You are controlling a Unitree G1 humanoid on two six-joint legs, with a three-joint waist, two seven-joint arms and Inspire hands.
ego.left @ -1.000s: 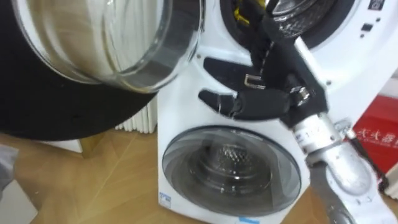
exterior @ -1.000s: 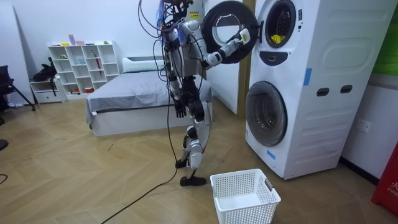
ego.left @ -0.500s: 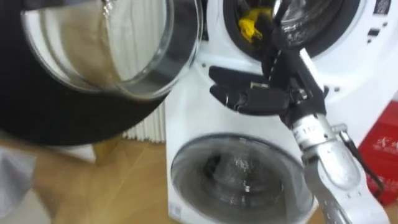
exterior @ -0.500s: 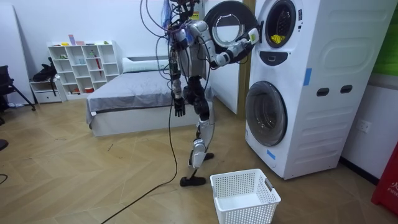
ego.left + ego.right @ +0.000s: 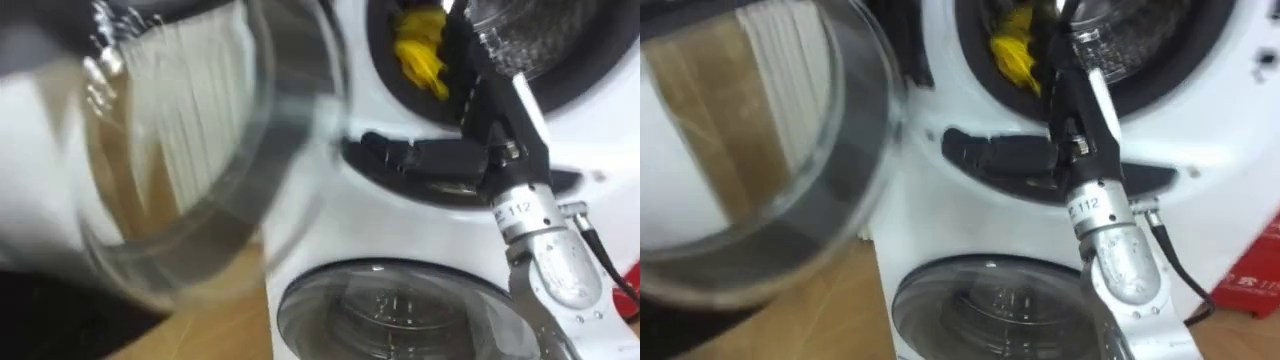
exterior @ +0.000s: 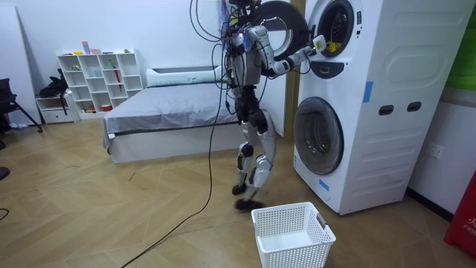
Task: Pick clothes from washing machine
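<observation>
Just under the upper drum's mouth of the stacked washer (image 6: 387,149), centre right in the eye views, the right hand (image 5: 440,160) is in the air in front of the dark panel. Its thumb points left; its other fingers (image 5: 385,150) point up toward the drum and hold nothing. Yellow cloth (image 5: 420,50) sits in the drum above them, apart from them. The open glass door (image 5: 180,150) hangs at left. A blue sticker (image 6: 367,91) on the washer's side is too small to read. A white basket (image 6: 291,234) stands on the floor, bottom centre of the room view.

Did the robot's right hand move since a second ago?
Yes. In the room view, the right hand has gone toward the view's right, closer to the round opening of the upper washing machine, which stayed put, and the yellow cloth inside.
</observation>
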